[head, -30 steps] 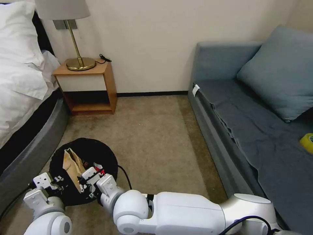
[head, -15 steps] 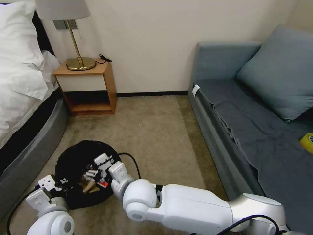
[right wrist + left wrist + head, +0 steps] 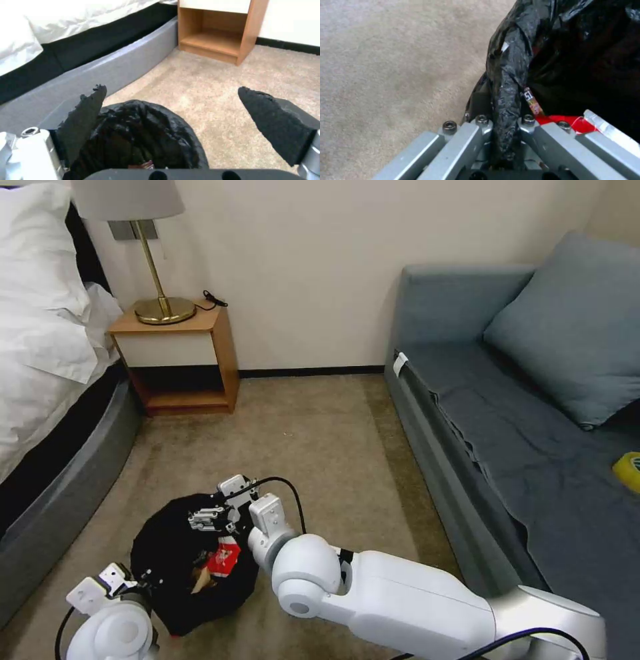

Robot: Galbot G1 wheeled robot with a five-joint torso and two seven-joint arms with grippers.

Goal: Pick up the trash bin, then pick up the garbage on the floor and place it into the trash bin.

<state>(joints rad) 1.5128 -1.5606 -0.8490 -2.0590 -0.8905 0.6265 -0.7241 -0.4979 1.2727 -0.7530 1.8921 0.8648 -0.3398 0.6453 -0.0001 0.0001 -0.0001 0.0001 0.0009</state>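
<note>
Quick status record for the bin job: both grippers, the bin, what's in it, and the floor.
left gripper: shut on the trash bin rim
right gripper: open, over the bin's far side
trash bin: black-lined, held at the near rim, tilted
contents: red snack packet and a tan paper scrap inside
carpet: no litter visible

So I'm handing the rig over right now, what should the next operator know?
Left gripper: shut on the trash bin, clamped on the bag-lined rim at its near edge.
Right gripper: fingers open and empty, above the bin's far rim.
Garbage: a red packet and a tan wrapper lie inside the bin; what else is inside cannot be made out.
Done: bin held, those two pieces binned.
Left: no litter visible on the carpet; check the bin's contents.
</note>
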